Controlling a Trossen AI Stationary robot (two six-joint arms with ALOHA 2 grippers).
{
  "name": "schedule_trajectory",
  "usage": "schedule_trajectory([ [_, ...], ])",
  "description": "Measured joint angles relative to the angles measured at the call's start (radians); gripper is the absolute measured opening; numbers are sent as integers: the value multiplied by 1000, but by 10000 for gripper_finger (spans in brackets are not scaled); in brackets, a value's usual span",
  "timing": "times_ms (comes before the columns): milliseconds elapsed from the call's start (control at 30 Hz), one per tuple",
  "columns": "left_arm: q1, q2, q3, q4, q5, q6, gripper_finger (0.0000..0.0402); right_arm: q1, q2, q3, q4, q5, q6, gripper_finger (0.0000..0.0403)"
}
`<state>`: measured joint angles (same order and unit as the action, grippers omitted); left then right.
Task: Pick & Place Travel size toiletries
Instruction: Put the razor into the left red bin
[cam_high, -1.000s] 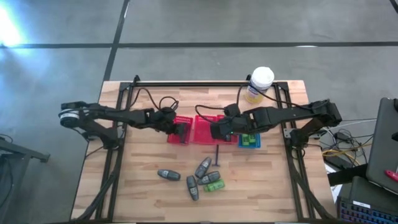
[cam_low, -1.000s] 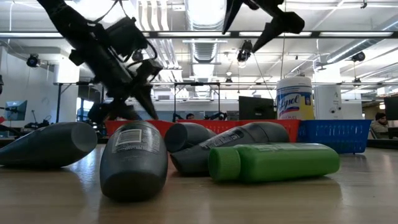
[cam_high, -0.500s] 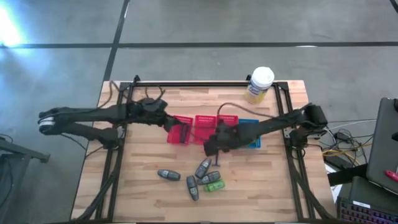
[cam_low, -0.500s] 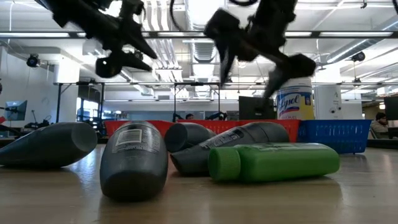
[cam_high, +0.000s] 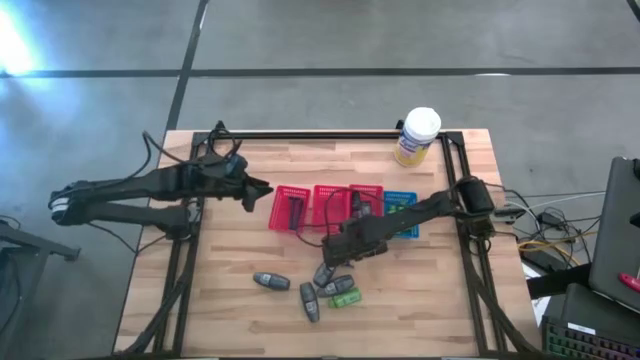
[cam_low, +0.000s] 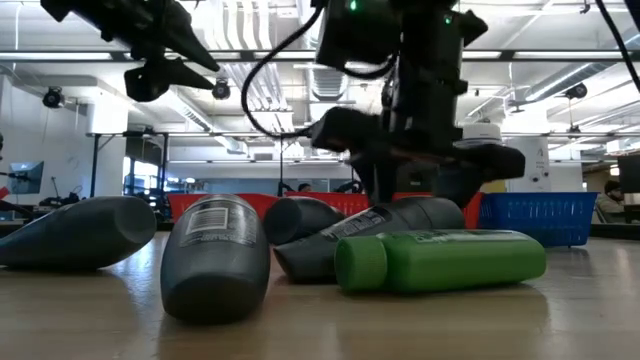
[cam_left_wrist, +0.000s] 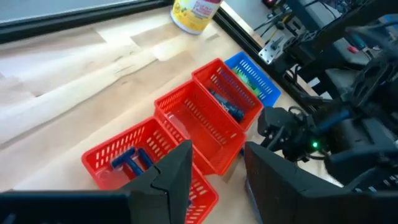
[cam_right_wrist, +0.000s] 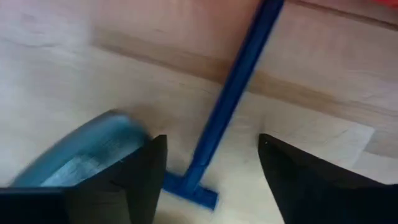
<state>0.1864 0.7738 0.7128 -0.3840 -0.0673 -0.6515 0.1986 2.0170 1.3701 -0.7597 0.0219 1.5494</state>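
Three baskets (cam_high: 325, 207) stand in a row mid-tabletop (cam_high: 240, 310), a fourth basket (cam_high: 403, 212) touching their right end. The canister (cam_high: 417, 137) stands behind them at the far edge. The toiletries (cam_high: 318, 285) lie in a cluster in front of the row, one bottle (cam_high: 271, 281) apart to the left

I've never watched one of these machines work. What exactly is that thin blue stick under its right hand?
It looks like a disposable razor: a thin, straight blue handle, seemingly plastic, ending in a short crossbar head. It lies flat on the wooden table, beside a dark grey bottle. The right hand hangs above it, open, one finger on each side of the handle, not touching it.
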Motion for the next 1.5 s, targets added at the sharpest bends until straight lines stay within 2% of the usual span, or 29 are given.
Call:
schedule_trajectory([
  [333,0,3,0,-2,-1,1,151,0,16,0,-31,16,-40,146],
  [633,0,3,0,-1,-8,1,151,3,-35,-3,-15,26,-134,27],
  [900,0,3,0,9,-41,30,151,4,-218,-2,-5,40,-133,27],
  [1100,0,3,-1,13,-40,41,151,-27,-309,-2,134,25,-128,29],
  [1267,-6,-15,-1,32,-40,41,151,-105,-278,-2,365,27,-204,31],
  [1500,-7,-89,-1,34,-40,23,151,-256,-114,-2,713,-31,-249,42],
])
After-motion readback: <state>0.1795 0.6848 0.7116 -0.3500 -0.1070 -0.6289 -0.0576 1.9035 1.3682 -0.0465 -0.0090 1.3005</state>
